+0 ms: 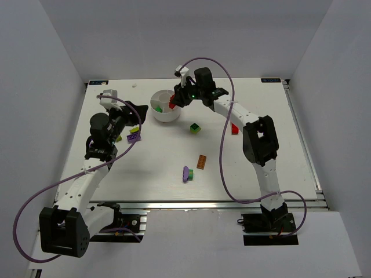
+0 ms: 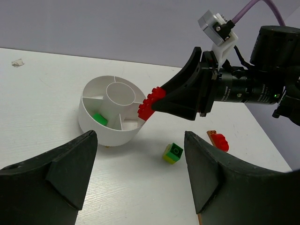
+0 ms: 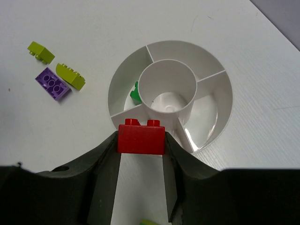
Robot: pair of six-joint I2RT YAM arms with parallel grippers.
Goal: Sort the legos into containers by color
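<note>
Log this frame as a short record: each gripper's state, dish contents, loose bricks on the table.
Right gripper: shut on small red plastic brick, at the rim of the round white plastic dish
Left gripper: open, empty
Dish contents: small green brick in a wedge section
Loose on table: orange brick, purple brick, green-and-lime brick, second red brick, flat purple brick, two lime bricks

White table (image 1: 151,159), grey walls (image 1: 174,40)
</note>
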